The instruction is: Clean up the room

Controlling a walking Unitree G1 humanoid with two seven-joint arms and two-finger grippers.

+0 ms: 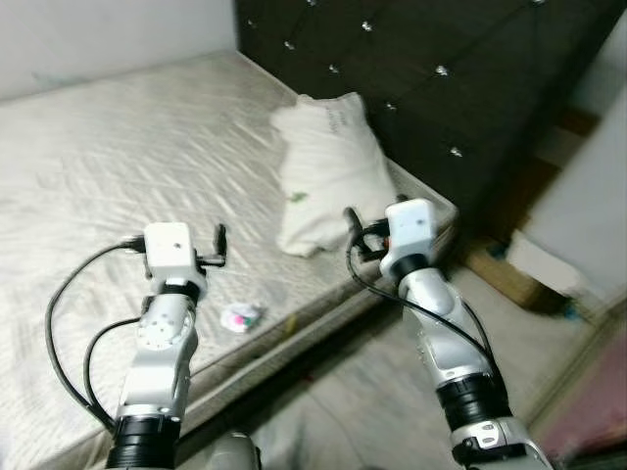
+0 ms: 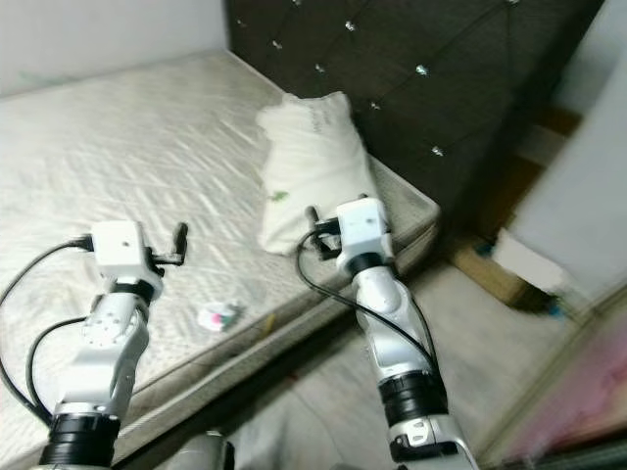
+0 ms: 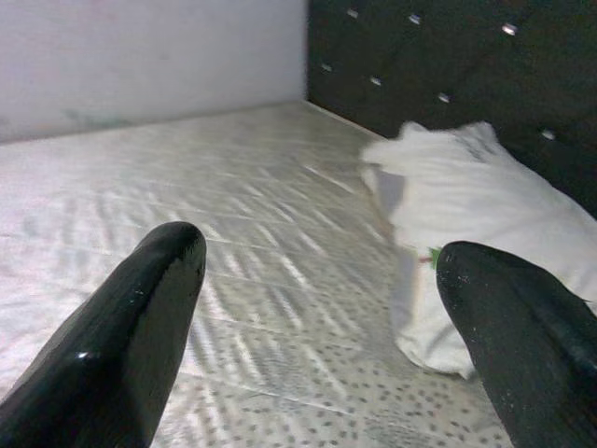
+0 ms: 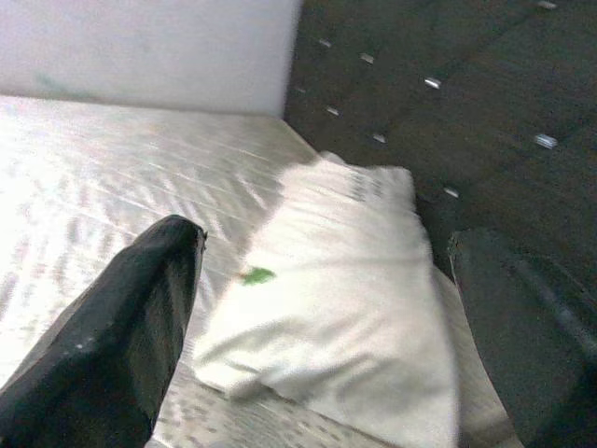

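**Two open grippers above a nearly bare bed**

Two things on the mattress (image 1: 118, 147) look like they need my attention: a white pillow (image 1: 328, 171) lying against the dark tufted headboard (image 1: 431, 69) in the upper middle of the frame, and a small crumpled scrap (image 1: 241, 316) of white, pink and green near the bed's lower edge, low and left of centre.

I judge the scrap to be the likely first pick, since it looks like litter while the pillow belongs on the bed. To do that well I should bring my left gripper (image 1: 220, 245) down over it, as that one sits closest, just above and left of the scrap. I would come in from straight above, centre the fingers on either side, and press lightly into the soft mattress so that the fabric does not bunch up with it. The scrap looks light and crushable, so a gentle close should do.

My left gripper is spread wide with nothing between its fingers (image 3: 121, 336), touching nothing. My right gripper (image 4: 326, 327), at the middle right of the frame near the bed's corner, is spread wide as well and empty, aimed at the pillow without contact.
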